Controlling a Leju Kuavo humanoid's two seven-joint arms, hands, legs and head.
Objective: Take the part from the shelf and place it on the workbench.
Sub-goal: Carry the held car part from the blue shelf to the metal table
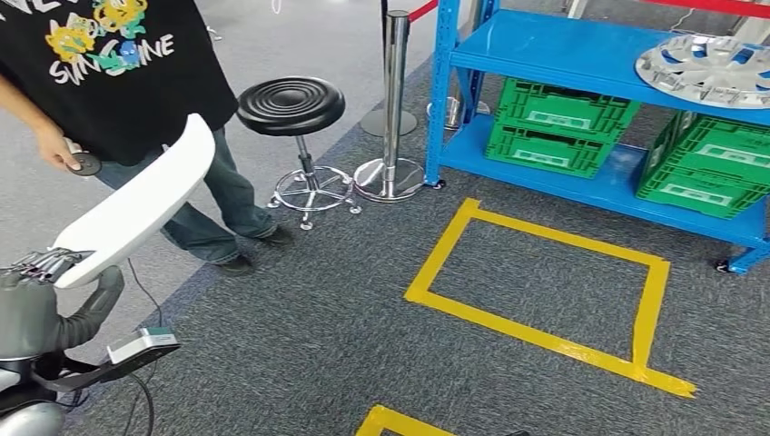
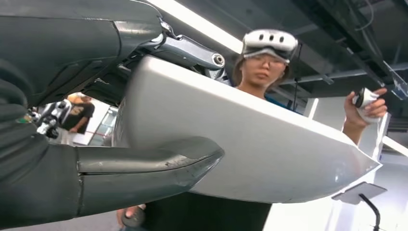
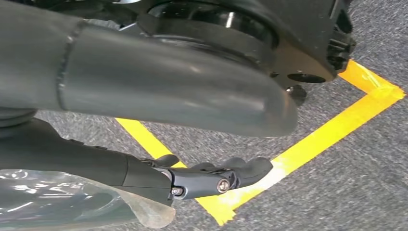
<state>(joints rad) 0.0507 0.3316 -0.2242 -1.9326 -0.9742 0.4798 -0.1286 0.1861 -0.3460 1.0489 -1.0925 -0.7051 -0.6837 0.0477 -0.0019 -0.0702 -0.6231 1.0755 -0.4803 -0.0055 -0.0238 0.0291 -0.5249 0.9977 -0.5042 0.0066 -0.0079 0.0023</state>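
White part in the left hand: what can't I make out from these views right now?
- White part: its gripped end is hidden by the left hand in the head view; in the left wrist view the thumb covers its lower edge.
- Workbench: can't tell where it is.
- Hubcap: cut off by the head view's edge.

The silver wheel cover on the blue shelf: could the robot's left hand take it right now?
Probably not. The left hand already grips the white part, and the wheel cover lies far across the carpet on the blue shelf.
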